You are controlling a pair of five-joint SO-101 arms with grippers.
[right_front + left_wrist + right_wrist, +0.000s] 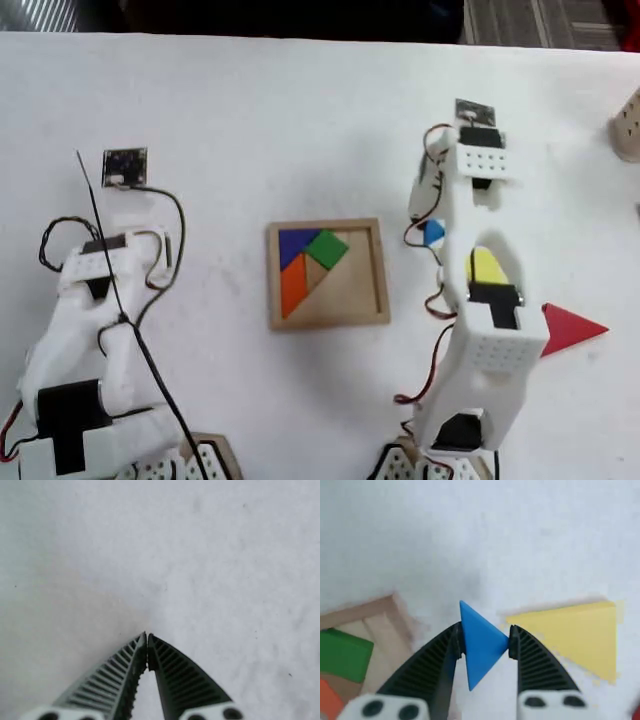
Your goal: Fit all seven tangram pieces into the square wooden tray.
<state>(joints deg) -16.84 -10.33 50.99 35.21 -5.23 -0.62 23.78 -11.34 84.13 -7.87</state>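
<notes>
Small blue triangle (481, 647) is clamped between my right gripper (485, 630) fingers, gripped on two edges, one corner poking out past the tips. It sits between the wooden tray (330, 321) and the yellow triangle (575, 630), near the tray's corner, not over the tray. Can't tell if it touches the table (300, 120). Yellow triangle lies flat just beside my right gripper, apart from the blue one. Red triangle (570, 328) lies flat on the table on the outer side of my right arm, well apart from the tray. Inside the tray: dark blue triangle (291, 244), green square (327, 247) and orange piece (292, 287), packed on the side toward my left arm.

My right arm is stretched forward from the near table edge, alongside the tray. My left arm is folded back, well apart from the tray; left gripper (147, 637) is pinched closed on nothing, tips touching, over bare table.
</notes>
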